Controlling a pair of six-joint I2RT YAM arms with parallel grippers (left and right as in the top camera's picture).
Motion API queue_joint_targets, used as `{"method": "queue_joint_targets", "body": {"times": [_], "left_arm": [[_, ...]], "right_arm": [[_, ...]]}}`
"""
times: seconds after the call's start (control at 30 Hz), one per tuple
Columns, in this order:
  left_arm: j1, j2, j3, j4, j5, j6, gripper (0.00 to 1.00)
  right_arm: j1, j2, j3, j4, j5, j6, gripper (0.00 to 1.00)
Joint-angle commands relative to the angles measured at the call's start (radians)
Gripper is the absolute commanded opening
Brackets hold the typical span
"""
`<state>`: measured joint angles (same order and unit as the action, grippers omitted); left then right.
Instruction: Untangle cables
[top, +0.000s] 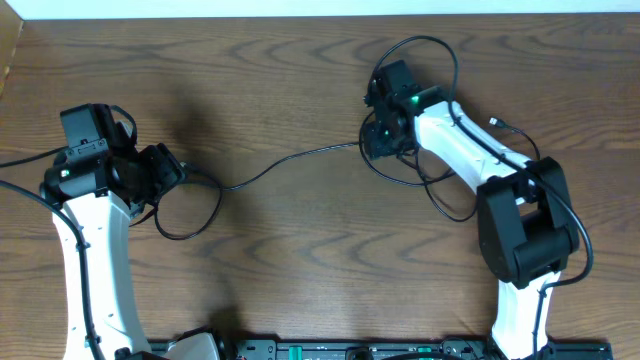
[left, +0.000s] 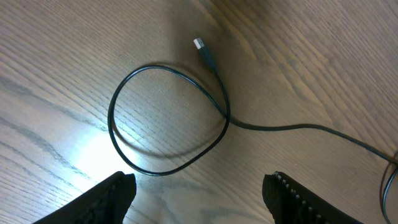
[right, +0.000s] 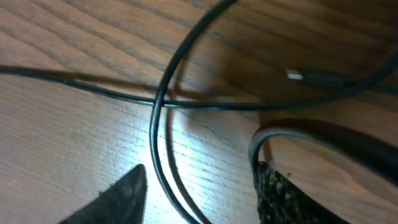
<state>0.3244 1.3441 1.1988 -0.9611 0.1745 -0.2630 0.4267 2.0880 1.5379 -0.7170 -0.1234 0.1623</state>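
Note:
A thin black cable runs across the wooden table from a loop by my left gripper to a tangle of black cables under my right gripper. In the left wrist view the loop lies ahead of the open, empty left gripper, and its silver plug end lies beyond the loop. In the right wrist view the right gripper is open low over the table. One cable passes between its fingers and crosses another cable. A plug lies further off.
Another cable arcs in a loop behind the right arm. A small plug end lies right of the right forearm. The table's far edge is at the top and the arm bases stand along the front edge.

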Motion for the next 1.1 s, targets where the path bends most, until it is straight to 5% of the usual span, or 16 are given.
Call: {"method": "queue_joint_targets", "body": {"times": [0.0,0.67,1.07], "left_arm": [[0.002,-0.005,-0.006,-0.002,0.001,0.0,0.71],[0.002,-0.005,-0.006,-0.006,0.002,0.0,0.71],[0.002,-0.005,-0.006,-0.006,0.002,0.0,0.71]], "right_arm": [[0.023,0.045,0.004,0.019,0.0,0.024,0.55],[0.047,0.113,0.004,0.071,-0.014,0.018,0.51],[0.052,0.114,0.004,0.046,0.037,-0.183,0.56]]}}
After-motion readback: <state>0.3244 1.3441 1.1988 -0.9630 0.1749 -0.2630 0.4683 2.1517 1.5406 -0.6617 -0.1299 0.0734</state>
